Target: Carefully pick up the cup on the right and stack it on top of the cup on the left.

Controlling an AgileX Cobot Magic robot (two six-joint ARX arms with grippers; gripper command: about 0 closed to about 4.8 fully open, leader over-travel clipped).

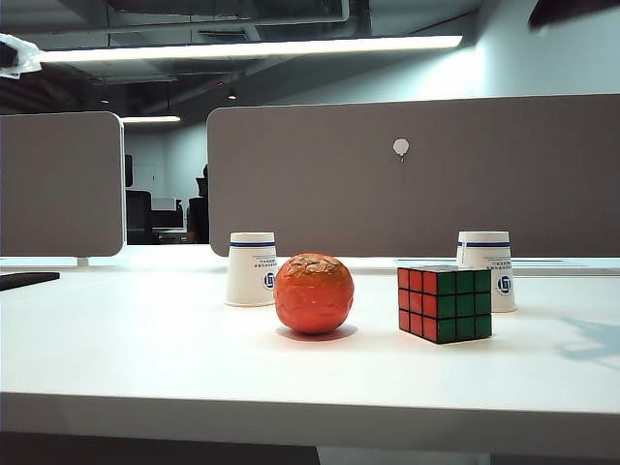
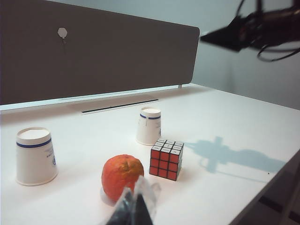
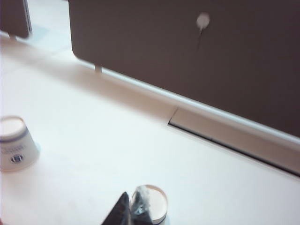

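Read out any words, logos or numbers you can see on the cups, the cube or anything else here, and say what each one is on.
No text here can be read.
Left cup: blue band, small lines of print and a round blue logo, too small to read.
Right cup: same band and round logo, unreadable.
Rubik's cube: coloured squares only, no lettering.
Orange ball: no markings.
Partition: a small white marker, no text.

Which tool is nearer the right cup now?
Right. The right tool hangs shut high in front of the right cup and to its right, not touching; the left tool, also shut, sits on the near side of the orange ball.
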